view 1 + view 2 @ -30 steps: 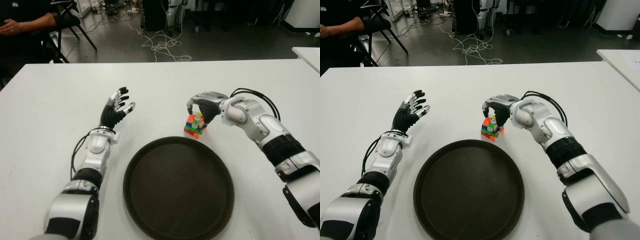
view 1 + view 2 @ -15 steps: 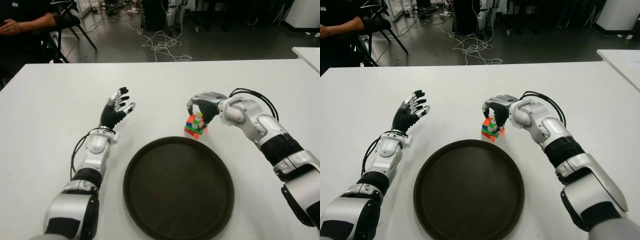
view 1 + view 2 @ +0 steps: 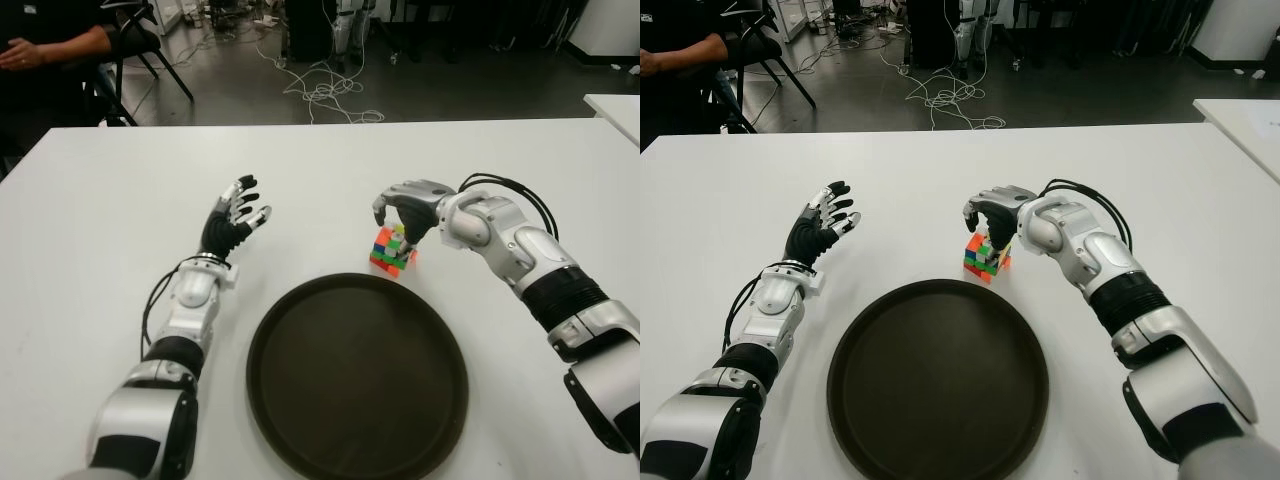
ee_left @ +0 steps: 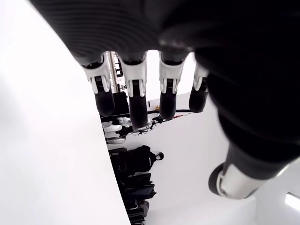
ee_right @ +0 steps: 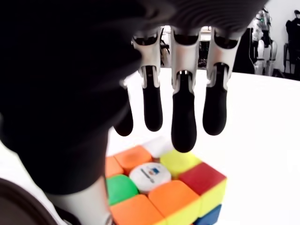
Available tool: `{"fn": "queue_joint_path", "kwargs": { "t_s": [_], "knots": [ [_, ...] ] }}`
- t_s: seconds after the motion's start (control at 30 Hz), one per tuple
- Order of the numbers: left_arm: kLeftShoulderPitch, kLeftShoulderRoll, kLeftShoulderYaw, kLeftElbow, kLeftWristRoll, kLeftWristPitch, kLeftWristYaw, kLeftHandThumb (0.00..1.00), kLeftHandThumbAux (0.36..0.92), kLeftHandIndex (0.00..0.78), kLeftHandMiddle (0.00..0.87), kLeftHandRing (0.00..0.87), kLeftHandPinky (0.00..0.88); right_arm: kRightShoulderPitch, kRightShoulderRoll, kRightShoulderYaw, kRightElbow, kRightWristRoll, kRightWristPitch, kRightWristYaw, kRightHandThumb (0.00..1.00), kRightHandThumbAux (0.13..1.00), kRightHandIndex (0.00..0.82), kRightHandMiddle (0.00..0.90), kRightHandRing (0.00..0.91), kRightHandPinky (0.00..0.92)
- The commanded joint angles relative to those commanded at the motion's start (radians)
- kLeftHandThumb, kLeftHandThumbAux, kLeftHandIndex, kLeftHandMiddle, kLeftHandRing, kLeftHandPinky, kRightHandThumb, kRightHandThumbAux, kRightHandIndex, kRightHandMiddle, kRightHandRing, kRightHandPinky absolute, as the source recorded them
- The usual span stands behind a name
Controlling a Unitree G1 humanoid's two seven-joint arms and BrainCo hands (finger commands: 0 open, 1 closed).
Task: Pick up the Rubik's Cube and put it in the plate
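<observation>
**Fingers just above the cube, grip still to be made**

Since a second ago my right hand point(image 3: 408, 205) has risen a little and its fingers have uncurled: they were curled a little tighter above the cube point(image 3: 392, 249), and now they hang just above its top face. The cube itself has hardly shifted; it sits on the table point(image 3: 90, 200), just off the plate point(image 3: 357, 375) rim at about 12 o'clock, slightly tipped onto one edge.

My wrist view shows it plainly: four fingertips point(image 5: 183, 136) dangle over the coloured tiles with a gap under them, the thumb off to one side, nothing clasped. So the right hand is empty, poised over the cube. My left hand point(image 3: 232, 218) shows at 9 o'clock of the cube, well apart, fingers spread and holding nothing (it has no part in this step).

To do the grasp well, I judge I should lower the palm until the fingers reach down the far face and the thumb meets the near one, pinching on opposite flat sides rather than on corners. The tilt is the risk: pressing from above could roll the cube away or nudge it against the rim. I'd close slowly, feel both sides seat, then lift straight up before carrying it toward 6 o'clock, over the plate's middle.
</observation>
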Motion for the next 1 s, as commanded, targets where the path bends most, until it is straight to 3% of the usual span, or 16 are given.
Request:
{"fn": "queue_joint_path", "kwargs": {
  "t_s": [0.3, 0.57, 1.0],
  "knots": [
    [0.002, -0.002, 0.002, -0.008, 0.005, 0.013, 0.012, 0.000, 0.734, 0.117, 0.132, 0.119, 0.118, 0.014, -0.011, -0.011, -0.038, 0.008, 0.012, -0.006, 0.000, 0.892, 0.445, 0.538, 0.544, 0.524],
    [0.002, -0.003, 0.002, -0.006, 0.006, 0.014, 0.018, 0.000, 0.706, 0.103, 0.125, 0.114, 0.114, 0.018, -0.014, -0.016, -0.050, 0.011, 0.020, 0.000, 0.000, 0.888, 0.455, 0.546, 0.565, 0.534],
    [0.006, -0.005, 0.000, -0.015, 0.006, 0.015, 0.021, 0.000, 0.726, 0.118, 0.138, 0.124, 0.117, 0.025, -0.027, -0.023, -0.081, 0.015, 0.014, 0.007, 0.000, 0.890, 0.463, 0.567, 0.579, 0.543]
  ]
}}
